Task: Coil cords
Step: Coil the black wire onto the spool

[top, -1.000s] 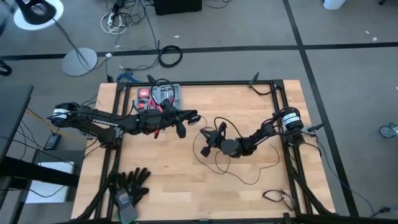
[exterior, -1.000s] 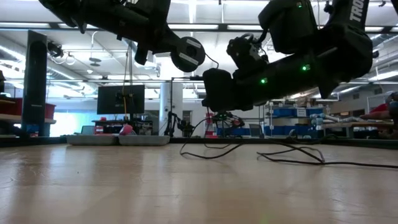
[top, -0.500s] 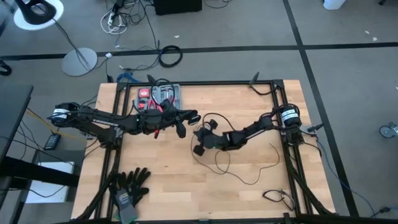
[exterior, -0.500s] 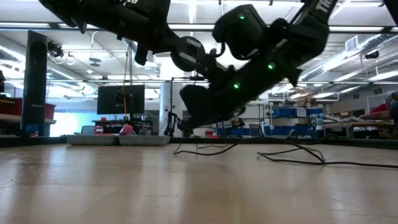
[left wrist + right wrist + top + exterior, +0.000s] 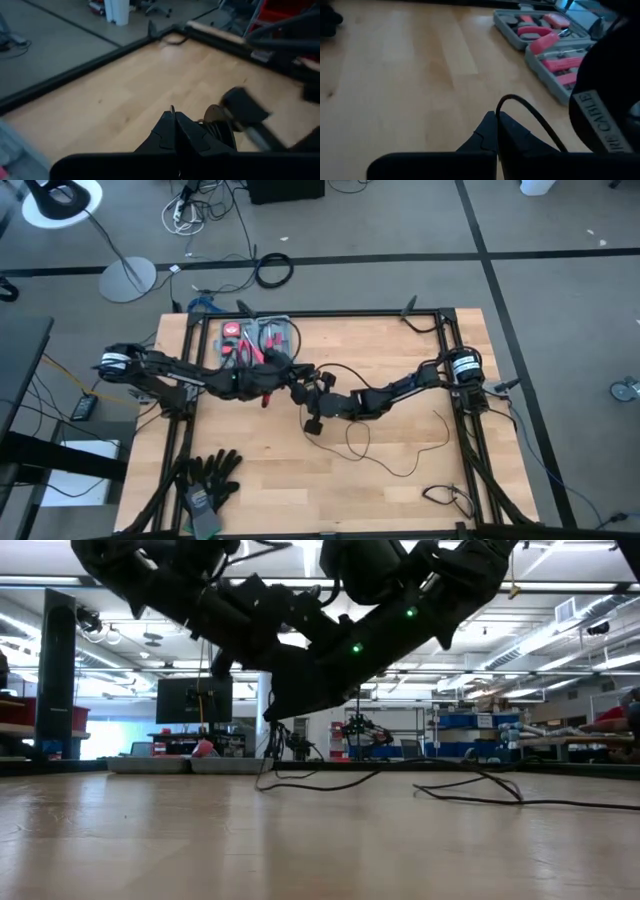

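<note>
The thin black cord (image 5: 352,442) lies in loose loops on the wooden table right of centre, and it also shows in the low view (image 5: 470,790). Part of it rises to both grippers, which meet at the table's middle. My left gripper (image 5: 296,383) is shut, and a round puck (image 5: 216,119) shows close beside its fingertips (image 5: 173,120). My right gripper (image 5: 316,406) is shut on the cord (image 5: 530,117) just to the right of the left one. In the low view both grippers hang above the table top. My left gripper is shut, with a thin bit of wire (image 5: 172,107) sticking out at its fingertips. The puck sits right beside them. Whether the fingers hold the wire or the puck's edge cannot be told. My right gripper pinches one strand of the cord (image 5: 498,109) between its two fingertips. The strand arches up out of the tips and runs back past the fingers. The held part is lifted clear of the table, and the rest trails slack onto the wood.
A grey case of red tools (image 5: 258,335) stands open at the far left, close behind the left arm. Black gloves (image 5: 208,477) lie at the near left corner. A small cable (image 5: 445,497) lies at the near right. A black frame rims the table (image 5: 350,315).
My right gripper has gone toward the table's left edge with the cord, up to my left gripper. The cord's loops on the table have been drawn leftward after it. My left gripper has shifted a little toward the right and near side.
</note>
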